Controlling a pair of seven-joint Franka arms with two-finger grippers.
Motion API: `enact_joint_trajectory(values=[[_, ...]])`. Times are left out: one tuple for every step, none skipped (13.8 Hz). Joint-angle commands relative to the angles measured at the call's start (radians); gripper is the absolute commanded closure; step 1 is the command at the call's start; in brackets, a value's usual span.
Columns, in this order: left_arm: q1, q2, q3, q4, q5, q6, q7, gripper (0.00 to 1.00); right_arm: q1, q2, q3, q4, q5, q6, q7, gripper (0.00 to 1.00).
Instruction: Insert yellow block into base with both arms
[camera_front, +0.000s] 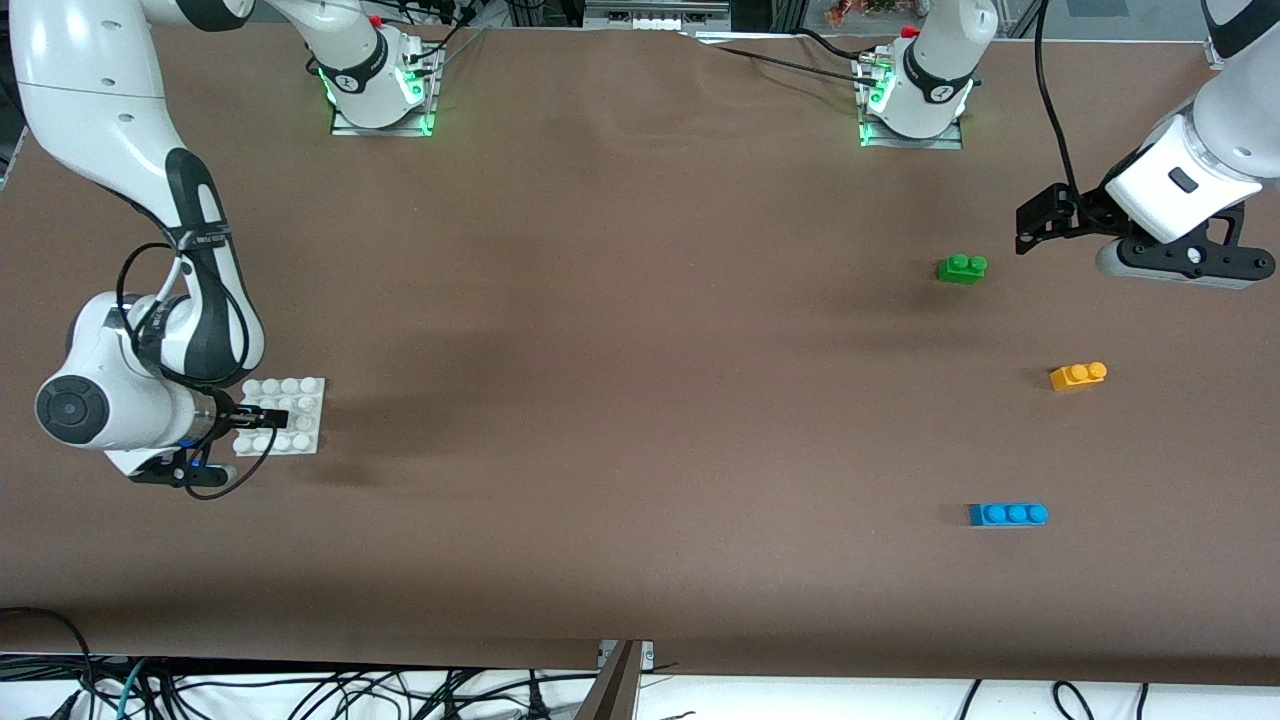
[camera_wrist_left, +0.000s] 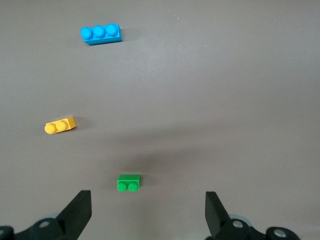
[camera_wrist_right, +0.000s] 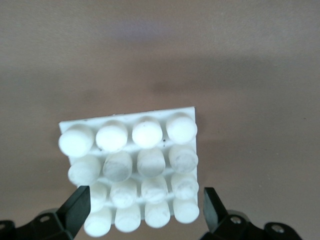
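Blue brick (camera_front: 1008, 514) lay lowest in frame, yellow block (camera_front: 1078, 376) above it. Left gripper (camera_front: 1040, 222), fingers apart, hovered upper right near the green brick (camera_front: 962, 268), risking a wrong pick. Right gripper (camera_front: 268, 417), fingers apart, straddled the base (camera_front: 296, 392).

The front view looks down from high across the desk (camera_front: 620, 330), facing both robot bases along its top edge, and takes in the whole brown surface. The left wrist view looks down from well above the desk — between the spread fingers (camera_wrist_left: 80, 212) of the left pincer (camera_wrist_left: 147, 212) — and shares with the front view 3 bricks: the green brick (camera_wrist_left: 128, 183), the yellow block (camera_wrist_left: 60, 126) and the blue brick (camera_wrist_left: 101, 34). The right wrist view sits much nearer, filled by the base (camera_wrist_right: 135, 170) — the white plate seen at the right arm's end in the front view.
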Motion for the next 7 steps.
enact_joint_trajectory(values=[[-0.007, -0.004, 0.001, 0.014, 0.013, -0.019, -0.009, 0.00, -0.009, -0.015, 0.006, -0.040, -0.011, 0.042, -0.012, 0.00], [-0.008, -0.004, 0.001, 0.014, 0.013, -0.018, -0.009, 0.00, -0.009, -0.014, 0.006, -0.041, -0.011, 0.043, -0.013, 0.00], [-0.007, -0.004, 0.001, 0.014, 0.013, -0.018, -0.009, 0.00, -0.008, -0.009, 0.008, -0.043, -0.012, 0.043, -0.013, 0.00], [-0.008, -0.006, 0.001, 0.014, 0.013, -0.018, -0.009, 0.00, -0.008, -0.009, 0.006, -0.052, -0.012, 0.046, -0.013, 0.00], [-0.008, -0.006, 0.001, 0.014, 0.013, -0.018, -0.009, 0.00, -0.008, -0.009, 0.006, -0.063, -0.012, 0.056, -0.013, 0.00], [-0.008, -0.006, 0.000, 0.014, 0.013, -0.019, -0.010, 0.00, -0.008, -0.009, 0.006, -0.074, -0.012, 0.068, -0.013, 0.00], [-0.008, -0.006, 0.000, 0.014, 0.011, -0.019, -0.009, 0.00, -0.008, -0.009, 0.006, -0.081, -0.012, 0.076, -0.013, 0.00]])
